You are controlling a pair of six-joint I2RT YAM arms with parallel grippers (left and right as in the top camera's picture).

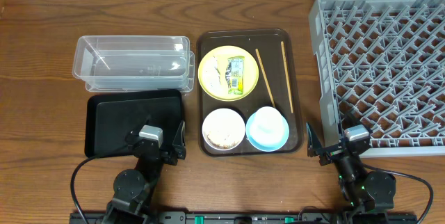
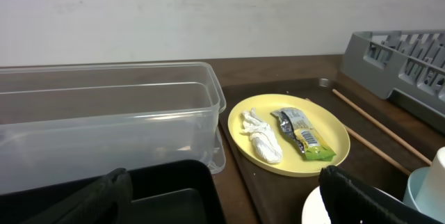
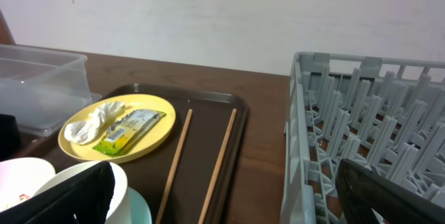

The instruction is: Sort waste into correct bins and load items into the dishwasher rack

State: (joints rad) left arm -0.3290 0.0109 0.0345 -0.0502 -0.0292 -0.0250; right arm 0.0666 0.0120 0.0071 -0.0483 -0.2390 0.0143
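Observation:
A yellow plate on the brown serving tray carries crumpled white paper and a green wrapper. Two chopsticks lie beside it. A white bowl holds rice-like grains; a light-blue bowl sits to its right. The clear tub and black tray are at the left, the grey rack at the right. My left gripper is open and empty at the black tray's near right corner. My right gripper is open and empty by the rack's near left corner.
The left wrist view shows the plate, the paper, the wrapper and the tub. The right wrist view shows the chopsticks, the plate and the rack. Bare wooden table surrounds them.

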